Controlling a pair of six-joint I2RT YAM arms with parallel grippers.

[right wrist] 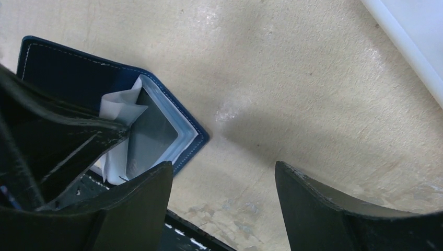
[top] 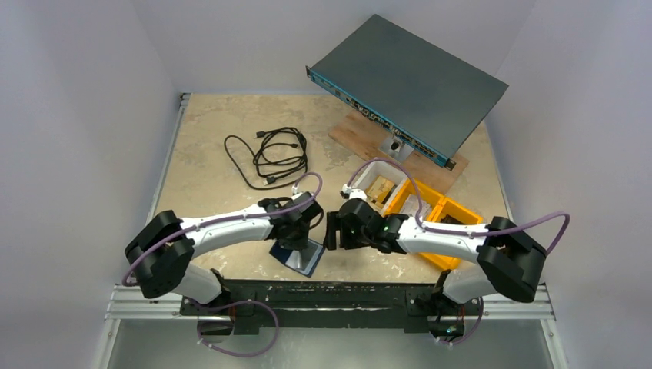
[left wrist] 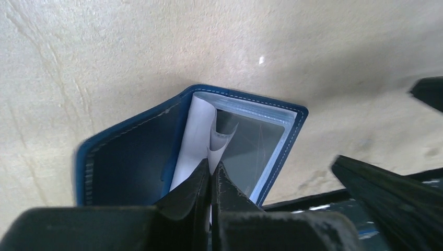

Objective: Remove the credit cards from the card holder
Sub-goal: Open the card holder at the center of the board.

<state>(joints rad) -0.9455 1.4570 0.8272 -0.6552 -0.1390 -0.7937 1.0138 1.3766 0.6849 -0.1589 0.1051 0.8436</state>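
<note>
The card holder (top: 301,261) lies open near the table's front edge, navy outside, with clear plastic sleeves inside (left wrist: 251,146). A thin plastic sleeve (left wrist: 197,130) sticks out of its fold, bent into a curl at its edge. My left gripper (left wrist: 211,166) is shut on that curled edge, its tips pressed together over the holder (top: 296,240). In the right wrist view the holder (right wrist: 73,73) shows at upper left with the left fingers (right wrist: 62,130) over it. My right gripper (right wrist: 223,170) hangs open just right of the holder (top: 333,231), with only bare table between its fingers.
A coiled black cable (top: 273,154) lies at the back left. A flat grey network unit (top: 407,77) leans on a wooden board (top: 361,142) at the back right. A white bin (top: 377,183) and yellow bins (top: 438,219) stand behind the right arm. The black front rail (top: 330,290) runs close below the holder.
</note>
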